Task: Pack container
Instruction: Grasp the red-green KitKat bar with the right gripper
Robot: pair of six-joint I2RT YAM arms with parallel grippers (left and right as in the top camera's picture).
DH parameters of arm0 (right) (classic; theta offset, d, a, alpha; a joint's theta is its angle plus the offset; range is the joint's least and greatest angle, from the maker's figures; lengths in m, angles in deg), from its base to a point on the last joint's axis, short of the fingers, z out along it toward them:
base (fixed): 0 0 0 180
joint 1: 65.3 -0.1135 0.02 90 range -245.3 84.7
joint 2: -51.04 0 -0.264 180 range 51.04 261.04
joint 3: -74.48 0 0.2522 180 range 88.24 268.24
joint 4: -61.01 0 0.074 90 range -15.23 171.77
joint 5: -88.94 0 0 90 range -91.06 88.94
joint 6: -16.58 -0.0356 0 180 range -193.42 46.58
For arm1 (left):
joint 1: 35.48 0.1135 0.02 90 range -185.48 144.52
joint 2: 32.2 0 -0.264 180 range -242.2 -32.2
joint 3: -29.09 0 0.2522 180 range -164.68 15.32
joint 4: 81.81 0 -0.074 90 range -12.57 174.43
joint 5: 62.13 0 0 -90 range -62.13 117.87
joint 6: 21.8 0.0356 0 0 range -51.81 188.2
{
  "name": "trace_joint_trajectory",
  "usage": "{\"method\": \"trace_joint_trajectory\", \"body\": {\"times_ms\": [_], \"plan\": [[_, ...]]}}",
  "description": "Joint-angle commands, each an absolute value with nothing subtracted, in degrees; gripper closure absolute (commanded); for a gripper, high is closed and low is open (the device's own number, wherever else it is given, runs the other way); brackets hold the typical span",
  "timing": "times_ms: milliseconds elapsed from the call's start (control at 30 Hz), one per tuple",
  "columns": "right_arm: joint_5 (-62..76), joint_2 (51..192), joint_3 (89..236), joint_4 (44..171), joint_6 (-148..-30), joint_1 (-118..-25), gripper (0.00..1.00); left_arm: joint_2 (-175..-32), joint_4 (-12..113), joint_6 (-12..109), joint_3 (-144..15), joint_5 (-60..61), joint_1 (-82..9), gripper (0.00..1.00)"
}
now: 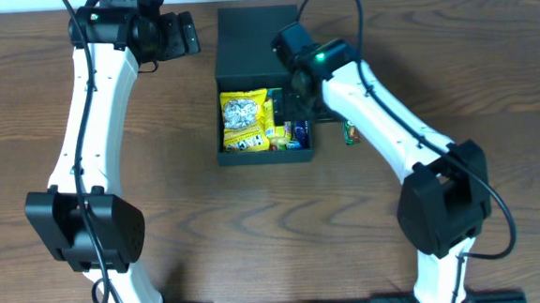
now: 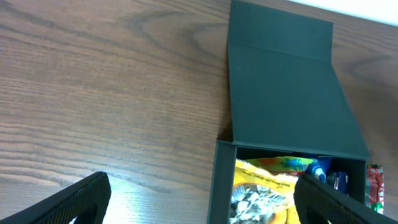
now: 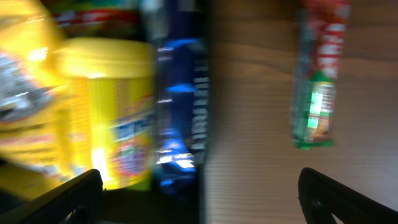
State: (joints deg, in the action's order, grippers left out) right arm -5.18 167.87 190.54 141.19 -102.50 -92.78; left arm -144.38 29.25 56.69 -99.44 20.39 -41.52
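Note:
The dark green container (image 1: 225, 156) stands open at the table's middle, its flap lid (image 1: 249, 45) folded back. Inside lie a yellow snack packet (image 1: 246, 122) and a smaller yellow bottle and a blue packet (image 1: 290, 131). My right gripper (image 1: 297, 101) is open and empty above the container's right edge. Its blurred wrist view shows the yellow packet (image 3: 118, 112), a blue packet (image 3: 180, 106) and a red and green packet (image 3: 314, 81) outside on the table. My left gripper (image 1: 183, 33) is open and empty to the left of the lid. The left wrist view shows the lid (image 2: 286, 93) and yellow packet (image 2: 261, 193).
The red and green packet (image 1: 351, 132) lies on the wooden table just right of the container and shows at the left wrist view's right edge (image 2: 374, 186). The arm bases stand at the front left and front right.

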Motion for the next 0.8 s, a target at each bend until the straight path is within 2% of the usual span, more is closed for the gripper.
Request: {"method": "trace_joint_trajectory", "body": {"times_ms": [0,200,433,667,767], "plan": [[-9.60,168.73,190.06,142.59,-101.87,-89.11,0.01,-144.69,29.23,57.93,-99.70,20.80,-41.50,0.05],[-10.52,168.73,188.18,141.40,-99.20,-83.98,0.01,-144.69,29.29,57.91,-99.70,20.80,-41.50,0.05],[-9.27,168.73,176.34,133.60,-94.09,-81.97,0.01,-144.69,29.36,57.89,-99.70,20.78,-41.50,0.05],[-5.25,168.73,172.07,129.38,-91.86,-79.78,0.09,-144.69,29.47,57.89,-99.70,20.78,-41.50,0.05],[-4.83,168.73,170.87,127.04,-89.63,-79.67,0.16,-144.69,29.47,57.89,-99.70,20.78,-41.50,0.05]]}}
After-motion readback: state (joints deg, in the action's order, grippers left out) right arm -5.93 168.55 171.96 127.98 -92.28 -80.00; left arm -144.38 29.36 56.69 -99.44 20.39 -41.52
